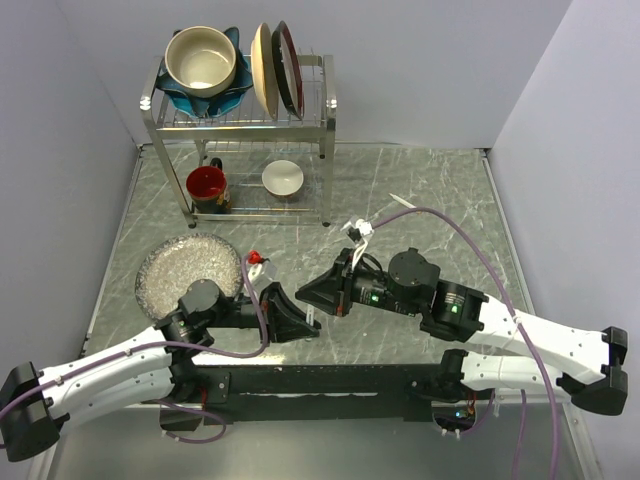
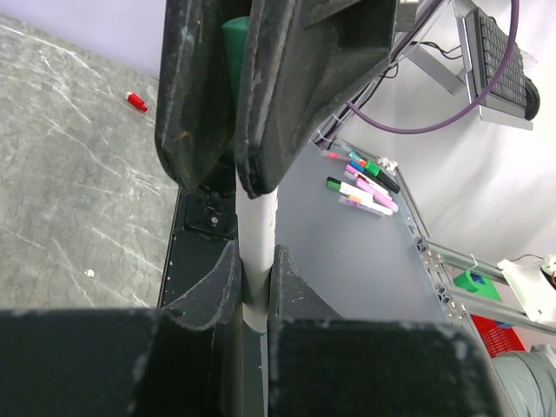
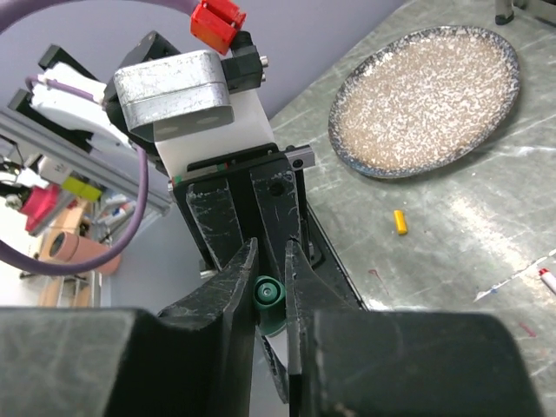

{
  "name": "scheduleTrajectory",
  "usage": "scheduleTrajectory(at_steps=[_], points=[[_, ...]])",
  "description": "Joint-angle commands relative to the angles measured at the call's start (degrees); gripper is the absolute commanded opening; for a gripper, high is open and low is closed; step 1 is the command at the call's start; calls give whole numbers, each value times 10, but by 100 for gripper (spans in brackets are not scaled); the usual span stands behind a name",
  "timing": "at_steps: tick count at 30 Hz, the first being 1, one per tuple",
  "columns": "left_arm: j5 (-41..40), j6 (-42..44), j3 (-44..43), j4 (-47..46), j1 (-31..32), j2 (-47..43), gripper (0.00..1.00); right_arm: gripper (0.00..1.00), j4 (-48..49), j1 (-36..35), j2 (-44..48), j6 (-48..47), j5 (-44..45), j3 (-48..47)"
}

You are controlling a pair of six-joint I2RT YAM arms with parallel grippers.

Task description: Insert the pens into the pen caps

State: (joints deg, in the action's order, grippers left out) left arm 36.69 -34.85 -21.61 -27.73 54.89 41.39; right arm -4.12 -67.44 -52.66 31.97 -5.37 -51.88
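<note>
left gripper (image 2: 254, 261) clamps pen (image 2: 256, 221), right gripper (image 3: 271, 252) pinches green cap (image 3: 268, 297); off-axis push could jam cap or slip pen.

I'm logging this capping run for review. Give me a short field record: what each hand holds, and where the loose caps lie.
left hand: shut on white pen
right hand: shut on green cap, in line with the pen
cap fully seated: cannot tell
red cap: loose on table
yellow cap: loose on table, near speckled plate
</note>
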Motion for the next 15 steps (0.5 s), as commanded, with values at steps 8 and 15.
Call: scheduleTrajectory(at_steps=[8, 15], points=[[-57, 19, -54, -14, -1, 0, 1, 0, 22, -44, 25, -14, 0, 77], [-108, 19, -94, 26, -7, 26, 1, 0, -5, -71, 30, 6, 25, 111]])
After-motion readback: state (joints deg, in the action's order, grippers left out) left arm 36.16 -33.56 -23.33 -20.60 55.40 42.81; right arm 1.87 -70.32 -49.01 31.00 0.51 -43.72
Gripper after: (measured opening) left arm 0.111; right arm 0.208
